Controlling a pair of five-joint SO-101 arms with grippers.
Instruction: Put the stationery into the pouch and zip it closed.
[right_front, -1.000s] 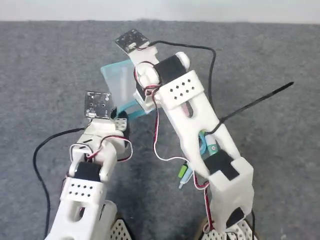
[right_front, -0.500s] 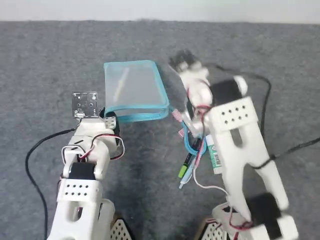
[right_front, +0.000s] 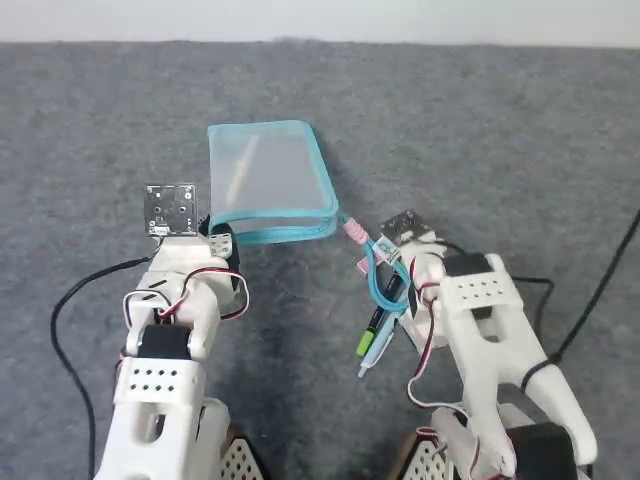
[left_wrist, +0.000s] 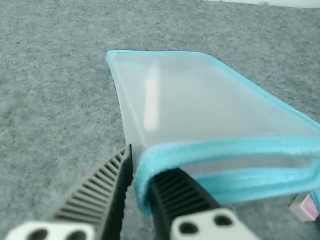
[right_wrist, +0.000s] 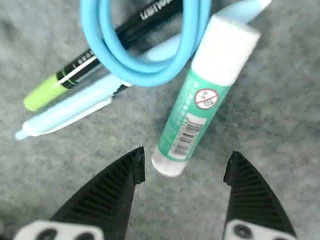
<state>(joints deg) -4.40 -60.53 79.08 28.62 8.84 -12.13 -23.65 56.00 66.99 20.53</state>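
A translucent pouch (right_front: 268, 178) with a teal zip edge lies on the grey mat, its open mouth held up toward the arms. My left gripper (left_wrist: 139, 192) is shut on the corner of the pouch (left_wrist: 200, 107) mouth; in the high view the left gripper (right_front: 222, 240) sits at the pouch's near left corner. My right gripper (right_wrist: 182, 175) is open just above the green-and-white glue stick (right_wrist: 202, 100), a finger on either side of its end. Beside it lie a blue cord loop (right_wrist: 145, 50), a green-capped black pen (right_wrist: 75, 75) and a light blue pen (right_wrist: 70, 116).
Grey carpet-like mat (right_front: 520, 140) covers the whole table. The blue cord's pink plug lies between the pouch and the stationery pile (right_front: 375, 320). The right arm (right_front: 480, 320) covers part of the pile. Cables run beside both arms.
The right arm swung from over the pouch back toward the near right and dropped over the stationery. The pouch now lies uncovered. The left arm has held still for the last half second.
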